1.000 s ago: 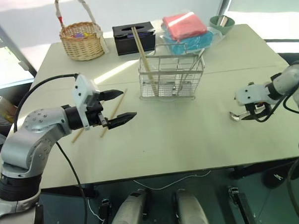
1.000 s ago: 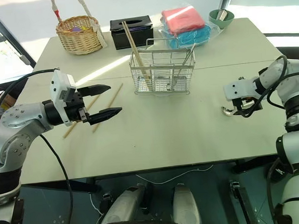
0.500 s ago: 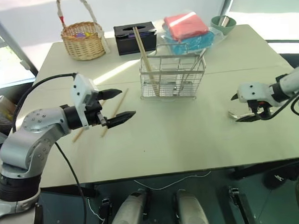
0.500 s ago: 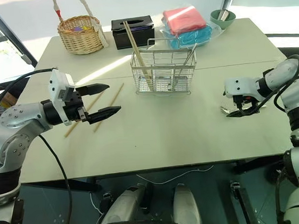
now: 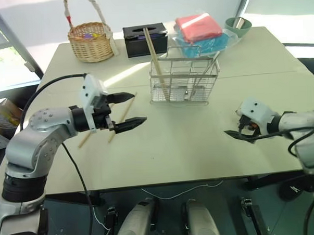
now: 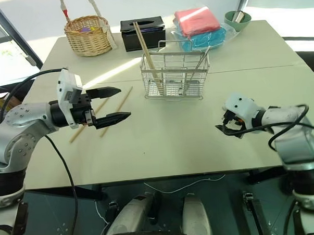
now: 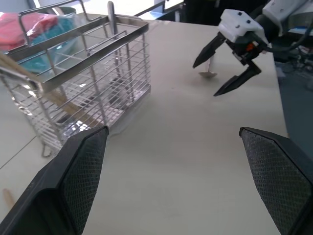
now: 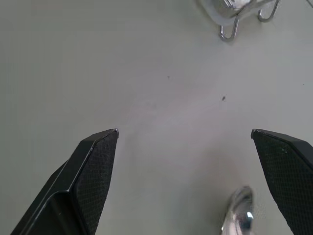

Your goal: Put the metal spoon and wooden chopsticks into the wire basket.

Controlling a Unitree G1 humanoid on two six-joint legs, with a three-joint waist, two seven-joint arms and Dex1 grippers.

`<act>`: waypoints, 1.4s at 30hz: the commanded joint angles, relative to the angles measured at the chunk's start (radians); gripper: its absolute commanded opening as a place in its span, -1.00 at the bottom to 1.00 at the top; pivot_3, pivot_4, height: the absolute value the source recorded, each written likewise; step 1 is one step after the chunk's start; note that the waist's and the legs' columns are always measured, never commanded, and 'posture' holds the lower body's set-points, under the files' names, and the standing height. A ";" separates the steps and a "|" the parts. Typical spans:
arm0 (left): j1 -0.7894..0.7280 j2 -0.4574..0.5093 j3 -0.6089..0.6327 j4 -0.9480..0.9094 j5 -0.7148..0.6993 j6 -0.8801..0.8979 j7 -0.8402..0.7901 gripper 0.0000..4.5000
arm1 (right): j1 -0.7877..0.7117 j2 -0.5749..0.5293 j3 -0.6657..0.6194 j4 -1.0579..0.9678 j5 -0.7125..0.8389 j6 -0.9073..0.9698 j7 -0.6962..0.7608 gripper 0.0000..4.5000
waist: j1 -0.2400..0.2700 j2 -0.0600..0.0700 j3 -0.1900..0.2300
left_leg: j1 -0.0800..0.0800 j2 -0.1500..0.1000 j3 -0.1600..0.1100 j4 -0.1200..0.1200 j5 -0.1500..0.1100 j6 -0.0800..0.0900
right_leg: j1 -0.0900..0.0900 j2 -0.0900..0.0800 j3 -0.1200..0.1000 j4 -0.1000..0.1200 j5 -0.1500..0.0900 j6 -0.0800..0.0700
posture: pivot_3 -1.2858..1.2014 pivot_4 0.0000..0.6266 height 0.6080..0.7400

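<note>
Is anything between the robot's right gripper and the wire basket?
No, just bare table from the right gripper to the wire basket, as the right wrist view shows.

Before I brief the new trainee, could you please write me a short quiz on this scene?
1. True or false: the left tool is shut on a chopstick.
2. How many wooden chopsticks lie loose on the table, outside the wire basket?
3. Where is the metal spoon?
A. In the wire basket
B. On the table by the open right tool
C. Held by the left tool

Key: 1 false, it hangs open above the table; 2 two; 3 B.
</note>
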 commanded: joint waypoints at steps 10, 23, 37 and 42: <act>-0.048 0.005 -0.027 -0.005 0.003 -0.012 -0.063 1.00 | 0.102 -0.025 -0.073 -0.078 -0.004 -0.017 -0.192 1.00 | 0.000 0.000 0.000 | 0.000 0.000 0.000 0.000 0.000 0.000 | 0.001 0.000 0.000 -0.002 0.000 0.001 | 0.03 -0.52 0.78; -0.060 0.008 -0.052 -0.008 -0.006 -0.004 -0.102 1.00 | 0.146 0.006 -0.086 0.005 -0.004 -0.082 -0.317 1.00 | 0.000 0.000 0.000 | 0.001 0.000 0.000 0.000 0.000 0.000 | 0.001 0.000 0.000 -0.001 0.000 0.000 | 0.03 -0.52 0.78; -0.083 0.000 -0.045 0.004 0.002 -0.008 -0.089 1.00 | 0.148 0.011 -0.112 0.094 0.034 -0.164 -0.359 -0.31 | -0.002 0.000 0.000 | 0.001 0.000 0.000 0.000 0.000 0.000 | 0.001 0.000 0.000 -0.001 0.000 0.000 | 0.03 -0.52 0.78; -0.085 0.000 -0.044 0.008 0.004 -0.013 -0.088 1.00 | 0.152 0.008 -0.104 0.091 0.045 -0.165 -0.360 -0.99 | 0.000 0.000 0.000 | 0.001 0.000 0.000 0.000 0.000 0.000 | 0.002 0.000 0.000 -0.001 0.000 0.000 | 0.03 -0.52 0.78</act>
